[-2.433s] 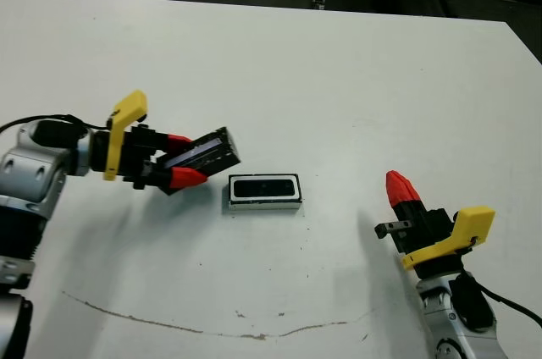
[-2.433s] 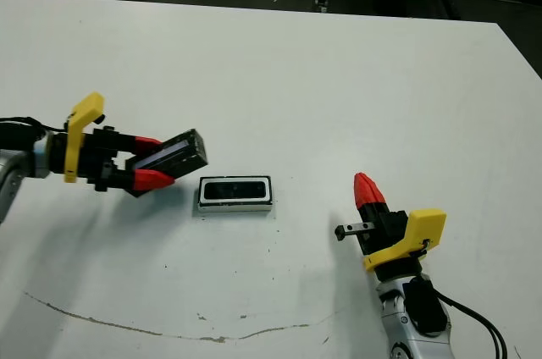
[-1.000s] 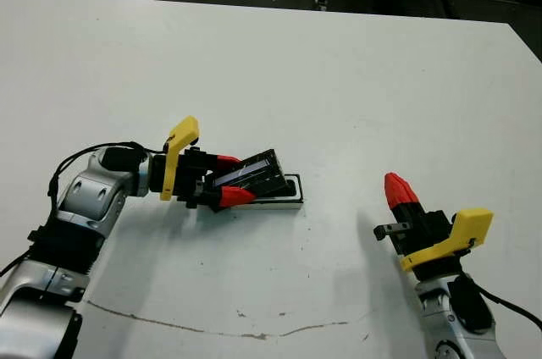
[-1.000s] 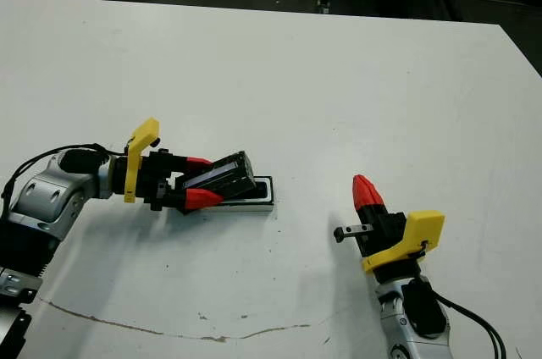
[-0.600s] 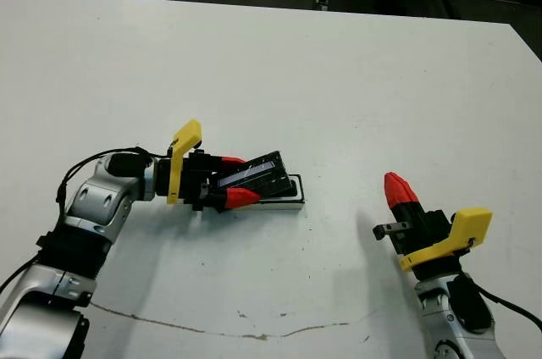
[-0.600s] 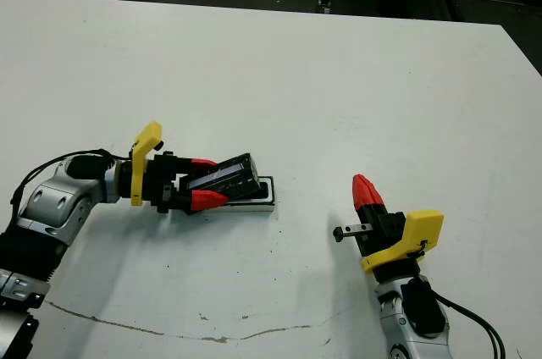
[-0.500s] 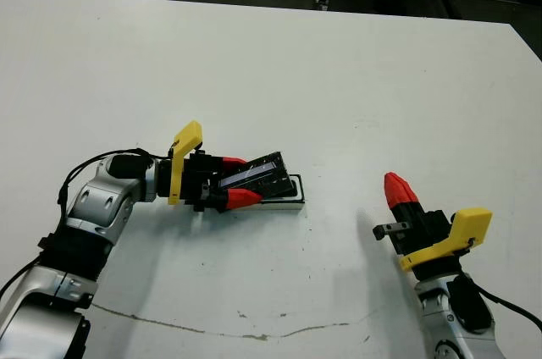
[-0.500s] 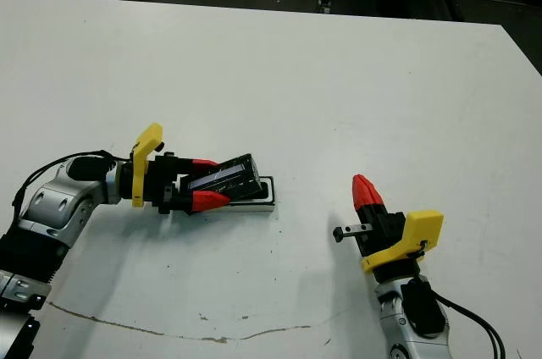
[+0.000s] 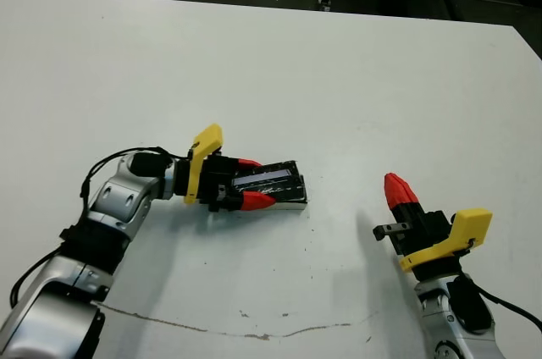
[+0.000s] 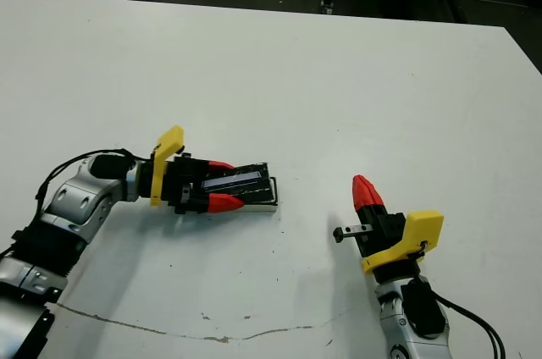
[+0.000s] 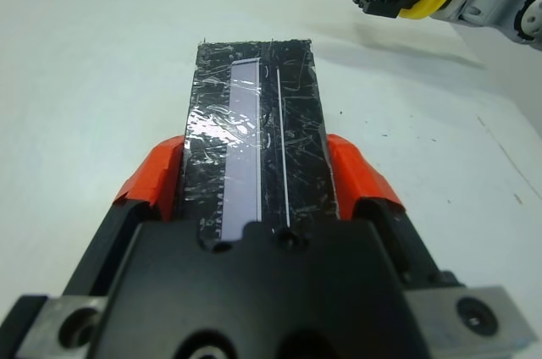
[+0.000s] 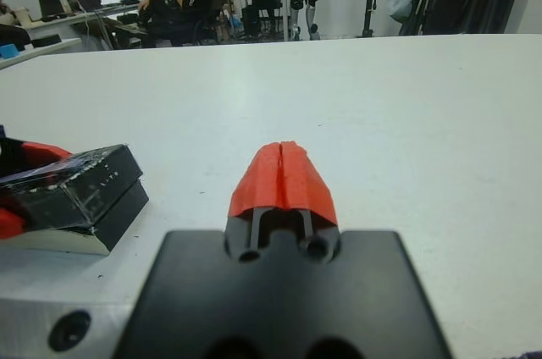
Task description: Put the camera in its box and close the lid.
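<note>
Lid (image 9: pixel 269 181): held flat between the two red fingers of the left gripper (image 9: pixel 252 183), one finger along each long side, as the left wrist view confirms. The slab lies over the box (image 9: pixel 298 202), whose white wall shows only along the near edge and at the end away from the gripper. Whether the lid sits fully down on the walls cannot be told. The camera itself is hidden beneath the lid and cannot be seen.

Right gripper (image 9: pixel 396 187): fingers pressed together, holding nothing, resting low over the table (image 9: pixel 356 80) well apart from the box, toward the robot's right.

Clearances: box and lid stand near the middle of the table, far from every edge. Bare white surface lies on all sides of them. A thin dark scuff line (image 9: pixel 212 329) runs across the near part of the table. People are seated beyond the far edge in the right wrist view.
</note>
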Motion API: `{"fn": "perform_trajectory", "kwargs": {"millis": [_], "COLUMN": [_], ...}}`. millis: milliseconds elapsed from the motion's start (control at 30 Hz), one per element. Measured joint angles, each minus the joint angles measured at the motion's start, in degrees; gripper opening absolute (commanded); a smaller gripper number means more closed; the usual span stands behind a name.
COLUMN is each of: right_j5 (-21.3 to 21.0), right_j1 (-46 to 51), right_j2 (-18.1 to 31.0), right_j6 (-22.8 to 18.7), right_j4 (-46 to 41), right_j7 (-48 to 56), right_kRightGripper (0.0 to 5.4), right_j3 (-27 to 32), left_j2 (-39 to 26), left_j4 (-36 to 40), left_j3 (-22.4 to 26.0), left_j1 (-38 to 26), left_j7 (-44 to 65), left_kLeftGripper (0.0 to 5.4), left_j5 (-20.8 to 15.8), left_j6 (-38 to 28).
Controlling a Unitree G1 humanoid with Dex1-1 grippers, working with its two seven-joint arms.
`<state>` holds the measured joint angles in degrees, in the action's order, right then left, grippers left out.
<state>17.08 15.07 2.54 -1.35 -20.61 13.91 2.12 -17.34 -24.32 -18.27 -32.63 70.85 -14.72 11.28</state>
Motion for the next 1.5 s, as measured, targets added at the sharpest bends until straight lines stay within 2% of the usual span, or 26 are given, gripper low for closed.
{"fn": "perform_trajectory", "kwargs": {"millis": [333, 667, 767, 833, 1033, 1267, 1500], "right_j5": [0.5, 1.0, 1.0, 1.0, 1.0, 0.8, 0.9], "right_j1": [0.0, -0.1, -0.1, -0.1, -0.2, -0.2, -0.1], "right_j2": [0.1, 0.2, 0.2, 0.2, 0.2, 0.2, 0.2], "right_j6": [-0.2, -0.2, -0.2, -0.2, -0.2, -0.2, -0.2], "right_j4": [-0.2, -0.2, -0.2, -0.2, -0.2, -0.2, -0.2], "right_j7": [0.2, 0.3, 0.3, 0.3, 0.3, 0.3, 0.3], "right_kRightGripper": [0.00, 0.00, 0.00, 0.00, 0.00, 0.00, 0.00], "right_j3": [0.8, 1.1, 1.1, 1.1, 1.0, 1.0, 1.0], "left_j2": [1.6, 2.0, 1.8, 1.5, 0.9, -0.4, -2.4], "left_j4": [-6.7, -6.8, -4.4, -3.2, -1.2, 0.7, 3.6], "left_j3": [-2.7, -3.6, -4.4, -4.7, -4.9, -5.2, -5.1], "left_j1": [-4.3, -5.1, -5.0, -4.2, -3.3, -3.1, -1.6], "left_j7": [1.9, 1.6, 0.5, -0.8, -3.1, -4.8, -5.8], "left_kLeftGripper": [3.16, 3.16, 3.61, 3.88, 4.55, 5.37, 5.39], "left_j5": [2.8, 5.5, 8.0, 9.9, 11.1, 11.7, 11.6], "left_j6": [-2.1, -2.8, -1.2, -3.3, -6.5, -6.4, -6.2]}}
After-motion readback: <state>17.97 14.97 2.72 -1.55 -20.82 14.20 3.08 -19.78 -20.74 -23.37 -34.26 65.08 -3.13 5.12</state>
